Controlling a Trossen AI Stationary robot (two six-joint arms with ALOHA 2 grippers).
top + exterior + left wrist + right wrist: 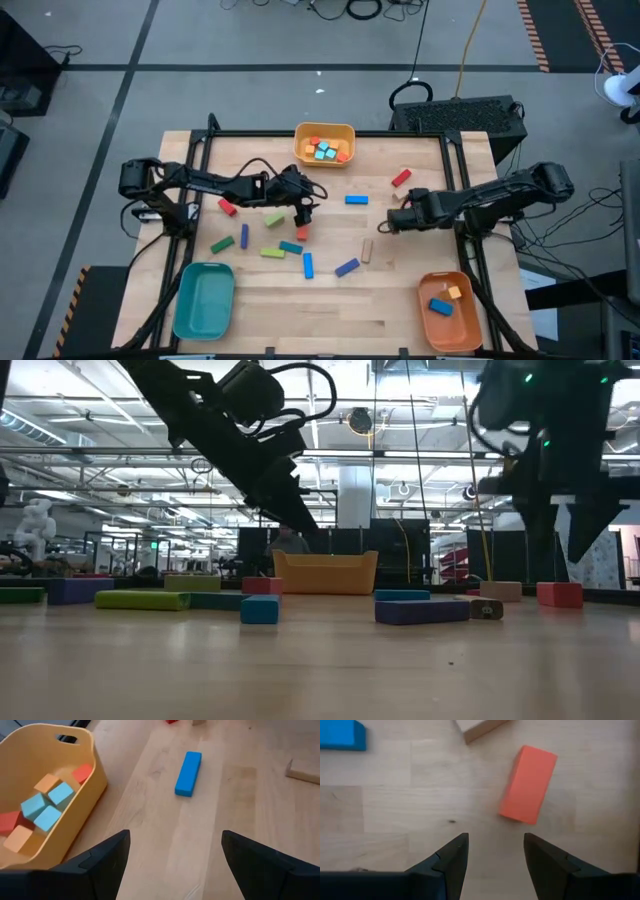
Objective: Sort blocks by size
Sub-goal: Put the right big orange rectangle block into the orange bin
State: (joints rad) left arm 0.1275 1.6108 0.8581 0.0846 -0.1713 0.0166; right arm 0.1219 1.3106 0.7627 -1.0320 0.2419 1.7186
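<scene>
High view shows my two open pincers, left [305, 213] and right [383, 226], above a wooden table [300, 310] on grey floor [100, 40].

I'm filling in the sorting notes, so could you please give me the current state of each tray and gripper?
Yellow tray: holds small cubes, orange, blue, red.
Orange tray: holds a blue block and a small orange one.
Teal tray: empty.
Left gripper: open, empty, beside the yellow tray.
Right gripper: open, empty, above the table near a red block.
</scene>
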